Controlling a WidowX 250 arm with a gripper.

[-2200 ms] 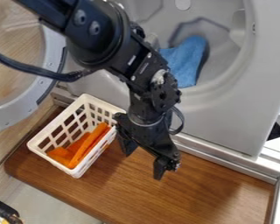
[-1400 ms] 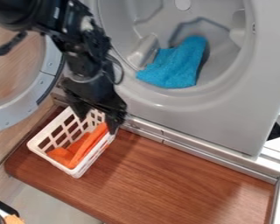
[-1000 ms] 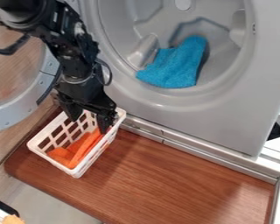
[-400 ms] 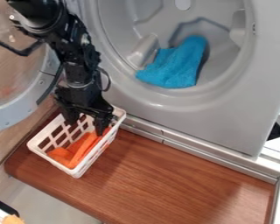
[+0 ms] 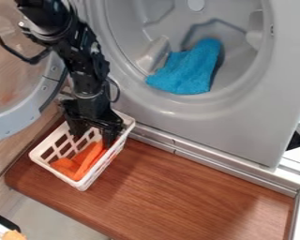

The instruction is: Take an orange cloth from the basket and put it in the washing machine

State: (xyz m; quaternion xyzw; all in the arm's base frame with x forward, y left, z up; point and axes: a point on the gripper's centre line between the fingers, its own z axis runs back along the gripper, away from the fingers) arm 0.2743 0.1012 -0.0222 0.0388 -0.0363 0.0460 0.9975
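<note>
The black gripper (image 5: pixel 93 136) hangs down into the upper end of the white basket (image 5: pixel 45 142), its two fingers spread apart. An orange cloth (image 5: pixel 85 161) lies folded in the lower part of the basket, and its upper end reaches the right-hand finger, which partly covers it. Whether that finger touches the cloth I cannot tell. The washing machine (image 5: pixel 177 112) stands with its round opening uncovered behind the basket, and a blue cloth (image 5: pixel 189 70) lies inside its drum.
The machine's round door (image 5: pixel 21 117) stands swung out at the left, close beside the arm. A brown wooden board (image 5: pixel 190 197) carries the basket. A metal ledge (image 5: pixel 234 173) runs along the machine's foot.
From over the board right of the basket, the gripper has moved left and then down into the basket's upper end. Both cloths lie where they were.
</note>
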